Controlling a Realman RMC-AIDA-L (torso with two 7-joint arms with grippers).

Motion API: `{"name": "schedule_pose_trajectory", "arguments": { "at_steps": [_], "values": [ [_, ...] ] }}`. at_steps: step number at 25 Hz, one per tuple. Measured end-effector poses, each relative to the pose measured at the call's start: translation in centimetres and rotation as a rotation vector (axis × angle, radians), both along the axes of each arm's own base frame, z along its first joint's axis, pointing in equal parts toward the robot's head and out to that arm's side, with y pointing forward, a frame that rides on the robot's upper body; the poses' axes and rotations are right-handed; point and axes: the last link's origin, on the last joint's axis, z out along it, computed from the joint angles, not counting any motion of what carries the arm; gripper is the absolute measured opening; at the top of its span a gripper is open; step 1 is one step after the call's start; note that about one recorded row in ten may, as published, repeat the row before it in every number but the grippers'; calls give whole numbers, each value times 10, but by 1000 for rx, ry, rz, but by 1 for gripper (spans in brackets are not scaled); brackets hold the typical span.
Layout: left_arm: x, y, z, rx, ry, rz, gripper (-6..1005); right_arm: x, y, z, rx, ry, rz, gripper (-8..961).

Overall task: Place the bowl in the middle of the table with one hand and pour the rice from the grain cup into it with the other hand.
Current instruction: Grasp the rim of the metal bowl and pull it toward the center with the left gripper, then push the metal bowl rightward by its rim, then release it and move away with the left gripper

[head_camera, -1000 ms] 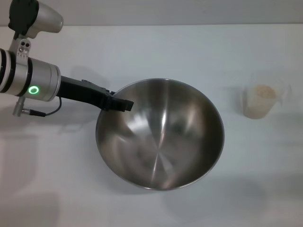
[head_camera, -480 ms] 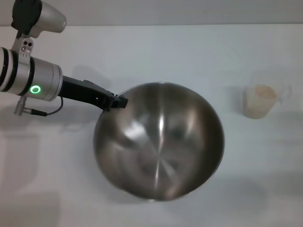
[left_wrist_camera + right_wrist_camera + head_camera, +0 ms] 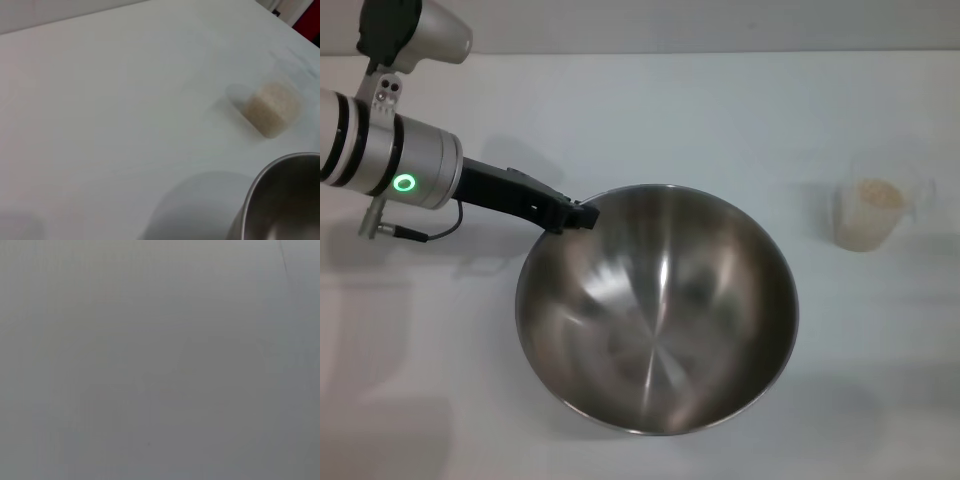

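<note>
The bowl (image 3: 657, 310) fills the centre of the head view, tilted, its upper-left rim pinched by the left hand (image 3: 582, 215). The grain cup (image 3: 867, 214) stands apart at right. Best lowered level onto the table (image 3: 650, 110) before letting go.

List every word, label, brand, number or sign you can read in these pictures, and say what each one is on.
None: no readable text shows in any view.
The left arm bears only a lit green ring, with no writing.
The grain cup shows faint marks near its rim, too blurred to read.
The bowl and the table are plain.
The right wrist view shows only a blank grey surface.
</note>
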Motion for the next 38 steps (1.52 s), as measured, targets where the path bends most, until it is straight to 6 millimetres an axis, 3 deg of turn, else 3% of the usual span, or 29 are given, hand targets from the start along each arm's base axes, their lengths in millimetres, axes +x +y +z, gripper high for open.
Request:
{"name": "schedule_pose_trajectory", "arguments": {
  "at_steps": [10, 20, 30, 38],
  "values": [
    [24, 17, 10, 1, -25, -1, 30, 0, 2, 0, -4, 0, 0, 827],
    [40, 37, 0, 99, -22, -35, 31, 0, 2, -1, -10, 2, -5, 827],
    [27, 51, -8, 198, 3, -5, 32, -1, 4, -1, -10, 2, -1, 827],
    [17, 50, -9, 214, 0, 24, 33, -1, 4, -1, -10, 1, 1, 826]
  ]
}}
